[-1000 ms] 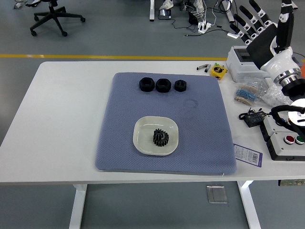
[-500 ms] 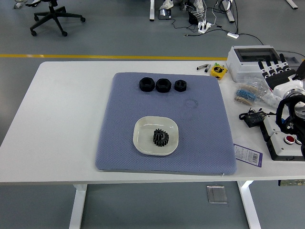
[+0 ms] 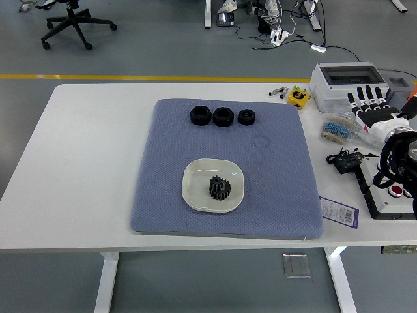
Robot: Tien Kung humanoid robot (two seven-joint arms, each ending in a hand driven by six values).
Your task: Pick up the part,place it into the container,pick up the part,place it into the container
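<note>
A black gear [image 3: 220,188] lies in the cream square dish [image 3: 196,176] at the front middle of the blue-grey mat [image 3: 163,169]. Three black nut-like parts stand in a row at the mat's back: a left one [image 3: 200,115], a middle one [image 3: 223,116] and a smaller right one [image 3: 246,117]. My right hand [image 3: 369,104] is at the table's right edge, far from the parts, with its fingers spread and straight and holding nothing. My left arm is out of view.
At the right stand a white box [image 3: 343,81], a yellow tape measure [image 3: 298,96], a bag of small parts [image 3: 336,130], a black adapter with cable [image 3: 345,160] and a button box [image 3: 391,192]. A purple-edged card [image 3: 339,211] lies near the front right.
My right arm has come down from high at the back right to the table's right edge, and the hand has then shifted slightly left and lower. The parts and dish have not moved.
</note>
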